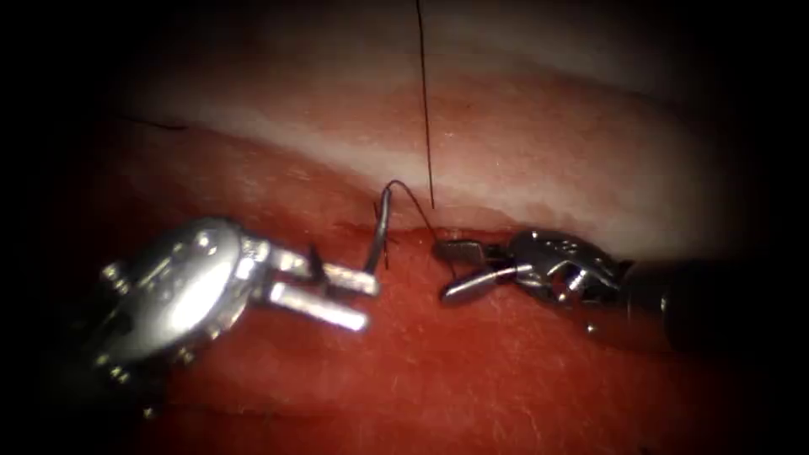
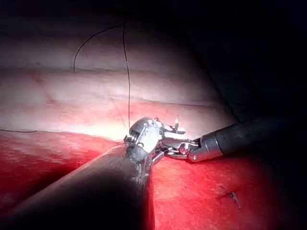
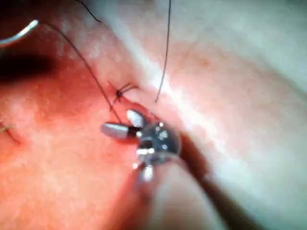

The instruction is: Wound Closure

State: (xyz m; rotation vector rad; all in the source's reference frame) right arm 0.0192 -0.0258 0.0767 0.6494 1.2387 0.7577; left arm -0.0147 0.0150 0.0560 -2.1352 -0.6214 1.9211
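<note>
Endoscope view: left claw (image 1: 358,299), jaws apart, holds the needle (image 1: 379,232), which stands upright from its tips, clear of the tissue (image 1: 506,379). Right claw (image 1: 451,270) gapes empty near the thread (image 1: 425,101).

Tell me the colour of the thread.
Black; the thread shows best in the endoscope view, a thin dark line over pale tissue.

Surgical practice bench: pork tissue (image 1: 522,152) under endoscope light, thread (image 1: 425,101).
</note>
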